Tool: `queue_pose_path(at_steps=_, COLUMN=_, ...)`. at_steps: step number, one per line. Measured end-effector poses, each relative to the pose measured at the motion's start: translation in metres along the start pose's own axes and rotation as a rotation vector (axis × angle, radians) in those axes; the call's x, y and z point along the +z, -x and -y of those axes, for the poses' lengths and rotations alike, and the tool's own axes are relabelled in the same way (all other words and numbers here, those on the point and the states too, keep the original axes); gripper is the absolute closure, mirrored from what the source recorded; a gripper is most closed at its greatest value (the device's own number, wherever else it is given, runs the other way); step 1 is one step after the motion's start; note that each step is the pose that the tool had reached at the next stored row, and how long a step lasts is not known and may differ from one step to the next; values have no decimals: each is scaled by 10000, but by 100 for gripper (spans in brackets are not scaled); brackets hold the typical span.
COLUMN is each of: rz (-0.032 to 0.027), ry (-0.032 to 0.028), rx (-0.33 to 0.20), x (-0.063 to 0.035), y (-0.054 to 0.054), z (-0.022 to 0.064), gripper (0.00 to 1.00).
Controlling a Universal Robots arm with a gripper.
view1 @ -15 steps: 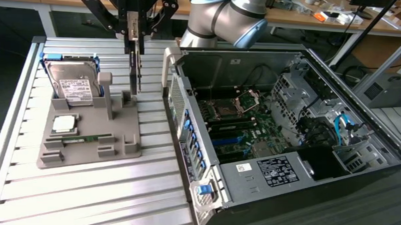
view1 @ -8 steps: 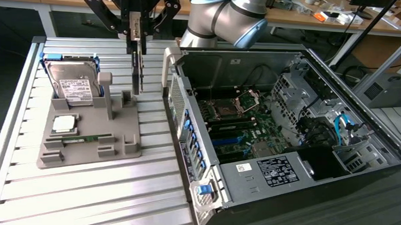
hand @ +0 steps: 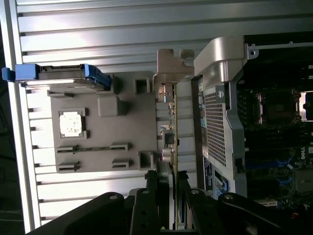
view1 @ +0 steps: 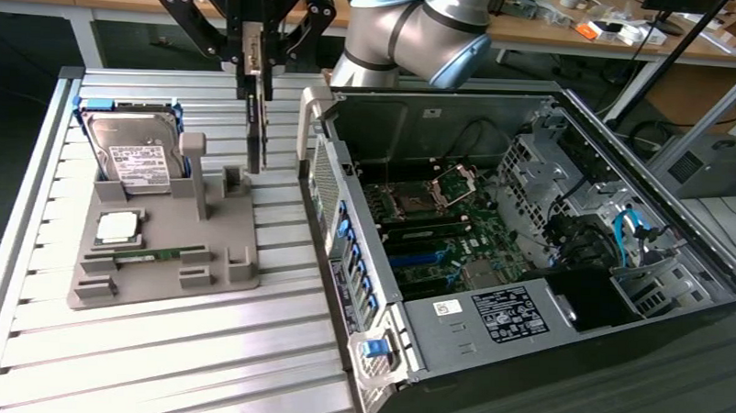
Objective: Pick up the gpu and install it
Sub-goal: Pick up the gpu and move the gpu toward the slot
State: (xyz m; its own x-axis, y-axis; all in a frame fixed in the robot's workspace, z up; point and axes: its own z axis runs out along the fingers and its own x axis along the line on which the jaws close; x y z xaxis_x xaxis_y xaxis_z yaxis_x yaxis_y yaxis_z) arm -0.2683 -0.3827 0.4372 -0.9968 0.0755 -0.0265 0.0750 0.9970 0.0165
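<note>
You get the thin, dark, flat gpu (view1: 256, 125) edge-on in both views, so its broad face is hidden from you. Its upper end vanishes inside the black linked gripper (view1: 258, 69). The gripper's own top is cut off at twelve o'clock of the exterior view, as is most of the grey-and-blue robot arm (view1: 411, 29). The jaws are clamped on the gpu. In the wrist view a black finger (hand: 150, 196) lies against each broad side, and the gripped end is lost among them.

The gpu hangs at about eleven o'clock of the exterior view. That puts it at nine o'clock of the open black computer case (view1: 527, 230) and at one o'clock of the grey plastic parts fixture (view1: 226, 252). Its long axis stands upright, running from twelve to six, with the narrow edge towards you. The lower end sits close to the fixture's rear posts, and you cannot tell whether it touches them.

In the wrist view the card runs straight out from the gripper, between the fixture's edge and the case's perforated silver wall (hand: 215, 132).

The silver hard drive with white label (view1: 135, 157) stands tilted in its blue caddy at nine o'clock of the gpu. The slim green memory stick (view1: 146, 251) lies in the fixture at seven o'clock.
</note>
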Motion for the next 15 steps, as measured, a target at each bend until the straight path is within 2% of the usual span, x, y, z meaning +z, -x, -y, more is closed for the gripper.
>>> queue_pose_path(at_steps=15, rz=1, ry=1, rx=0, x=8, y=75, z=-5, gripper=73)
